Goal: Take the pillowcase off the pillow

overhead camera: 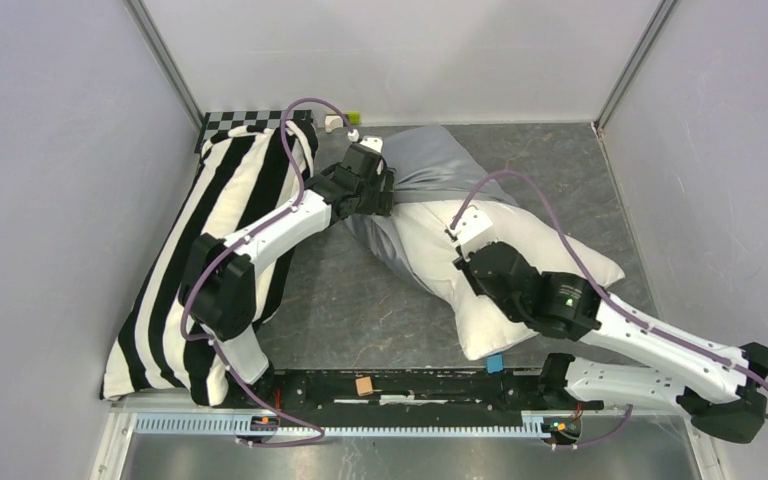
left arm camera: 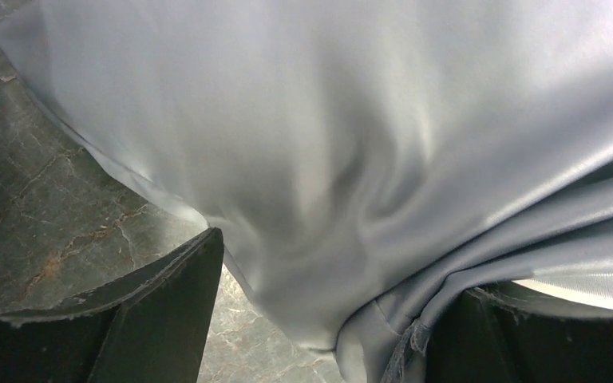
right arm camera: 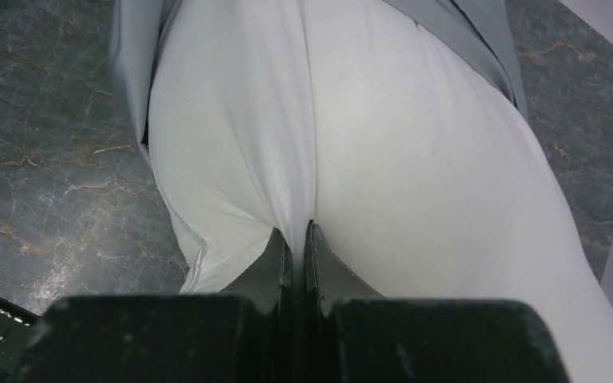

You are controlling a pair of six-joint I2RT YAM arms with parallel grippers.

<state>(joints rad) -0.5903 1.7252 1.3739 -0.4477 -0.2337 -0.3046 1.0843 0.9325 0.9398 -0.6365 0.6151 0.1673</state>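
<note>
You are stripping the cover, about halfway; your right pincer (right arm camera: 297, 239) is pinching shut on the plump white rectangular pillow (right arm camera: 415, 159) in the middle of the table (overhead camera: 350, 300); your left pincer (left arm camera: 343, 267) is gaping around the smooth blue-grey fabric pillowcase (overhead camera: 440, 160) toward the far edge; the next move is likely closing there and pulling away.

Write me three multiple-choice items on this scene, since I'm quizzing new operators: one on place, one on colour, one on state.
1. In the top view, the striped pillow lies: A at the right; B at the left; C in the centre.
2. The pillowcase is: A red; B green; C light blue-grey.
3. The right gripper is: A shut on the pillow; B open above bare table; C holding the striped pillow.
Answers: B, it fills the picture's left side; C, the left wrist view shows that colour; A, it pinches a white fold.
</note>
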